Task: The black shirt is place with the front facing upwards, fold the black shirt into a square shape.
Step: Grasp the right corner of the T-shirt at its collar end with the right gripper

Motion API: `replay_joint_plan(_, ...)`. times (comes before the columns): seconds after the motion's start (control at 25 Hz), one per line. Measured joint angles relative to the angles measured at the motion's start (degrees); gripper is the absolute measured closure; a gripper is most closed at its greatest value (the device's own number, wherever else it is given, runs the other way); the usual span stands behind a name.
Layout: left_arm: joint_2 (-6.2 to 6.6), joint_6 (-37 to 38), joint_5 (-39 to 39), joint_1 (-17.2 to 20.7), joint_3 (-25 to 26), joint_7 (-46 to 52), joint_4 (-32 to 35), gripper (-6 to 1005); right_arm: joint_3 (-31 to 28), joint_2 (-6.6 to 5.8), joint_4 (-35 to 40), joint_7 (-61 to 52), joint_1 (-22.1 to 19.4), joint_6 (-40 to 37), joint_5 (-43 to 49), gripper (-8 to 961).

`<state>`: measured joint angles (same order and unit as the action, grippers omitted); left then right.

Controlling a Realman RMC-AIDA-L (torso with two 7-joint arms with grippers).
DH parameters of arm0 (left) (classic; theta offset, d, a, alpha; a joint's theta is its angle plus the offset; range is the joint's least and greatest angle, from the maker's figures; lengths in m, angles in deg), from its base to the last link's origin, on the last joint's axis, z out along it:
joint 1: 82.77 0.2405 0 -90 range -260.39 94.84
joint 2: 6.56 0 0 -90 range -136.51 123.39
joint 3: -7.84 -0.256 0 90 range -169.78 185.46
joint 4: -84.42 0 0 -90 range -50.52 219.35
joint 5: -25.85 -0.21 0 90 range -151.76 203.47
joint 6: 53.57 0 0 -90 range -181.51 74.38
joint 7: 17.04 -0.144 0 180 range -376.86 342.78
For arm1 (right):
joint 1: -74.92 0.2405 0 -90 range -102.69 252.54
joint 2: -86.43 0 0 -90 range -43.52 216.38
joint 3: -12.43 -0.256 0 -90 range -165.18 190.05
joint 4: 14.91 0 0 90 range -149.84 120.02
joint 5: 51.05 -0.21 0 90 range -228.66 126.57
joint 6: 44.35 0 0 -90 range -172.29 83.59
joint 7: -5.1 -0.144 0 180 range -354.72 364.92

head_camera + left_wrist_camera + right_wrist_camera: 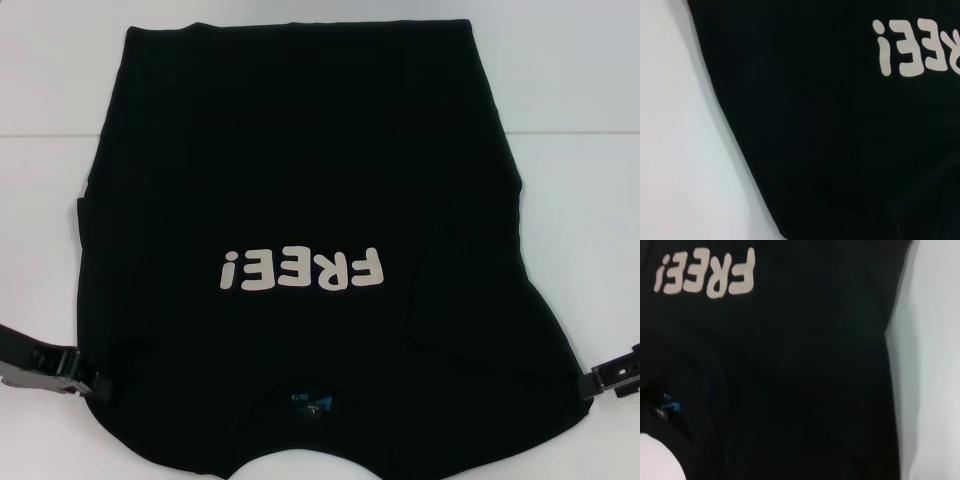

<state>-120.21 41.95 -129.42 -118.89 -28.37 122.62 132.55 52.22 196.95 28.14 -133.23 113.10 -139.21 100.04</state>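
Note:
The black shirt [300, 150] lies flat on the white table [585, 150], front up. Its pale "FREE!" lettering [303, 270] reads upside down in the head view, and the collar with the small blue neck label [312, 403] is at the near edge. Both sleeves look folded in over the body. My left gripper [95, 382] is at the shirt's near left edge, low on the table. My right gripper [585, 382] is at the near right edge. The left wrist view shows the shirt [830, 140] and its lettering [915, 47]. The right wrist view shows the shirt [790, 365], lettering [705, 275] and label [670, 407].
White table surface shows on both sides of the shirt [675, 150] [935, 365] and beyond its far hem. A seam line crosses the table in the upper part of the head view. Nothing else lies on the table.

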Motion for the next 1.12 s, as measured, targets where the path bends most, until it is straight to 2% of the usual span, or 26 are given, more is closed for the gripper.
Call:
replay_joint_plan(0.28, 0.06, 0.3, 0.7, 0.0, 0.0, 0.0, -0.1, 952, 2.7, 1.24, -0.1, 0.2, 0.5, 1.9, 0.1, 223)
replay_joint_plan(1.12, 0.54, 0.6, 0.7, 0.0, -0.1, -0.1, -0.8, 953, 5.2, 1.59, -2.2, 0.9, 1.6, 3.8, 0.1, 222)
